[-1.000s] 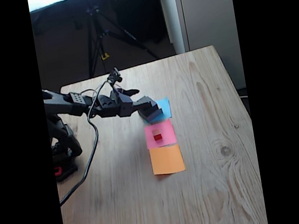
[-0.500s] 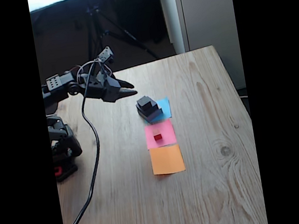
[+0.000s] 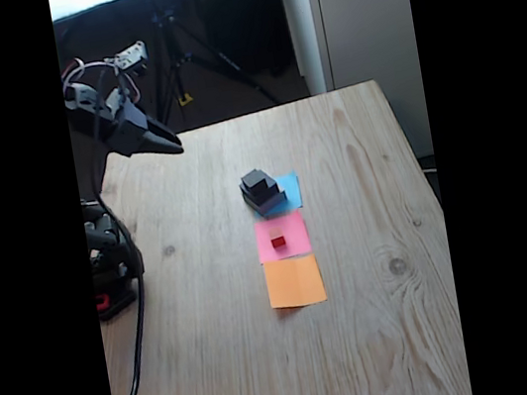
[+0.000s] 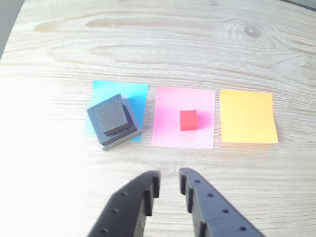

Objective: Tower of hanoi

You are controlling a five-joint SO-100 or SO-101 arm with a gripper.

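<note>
black arm (image 3: 111, 247) with pointed black gripper (image 4: 169, 182), trailing black cable (image 3: 134, 363).

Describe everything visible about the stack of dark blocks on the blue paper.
The stack of dark blocks stands on the blue paper square, leftmost of three in the wrist view. Matte dark grey, square, tiered with smaller on larger; the fixed view shows three levels. It sits twisted relative to the paper, its lower corner overhanging onto the wooden table. Nothing else touches it; the gripper is well clear.

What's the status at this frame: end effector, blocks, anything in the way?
End effector raised over the table, empty, jaws nearly closed. Dark block stack on blue paper; red cube alone on pink paper. Orange paper bare. Nothing in the way.
</note>
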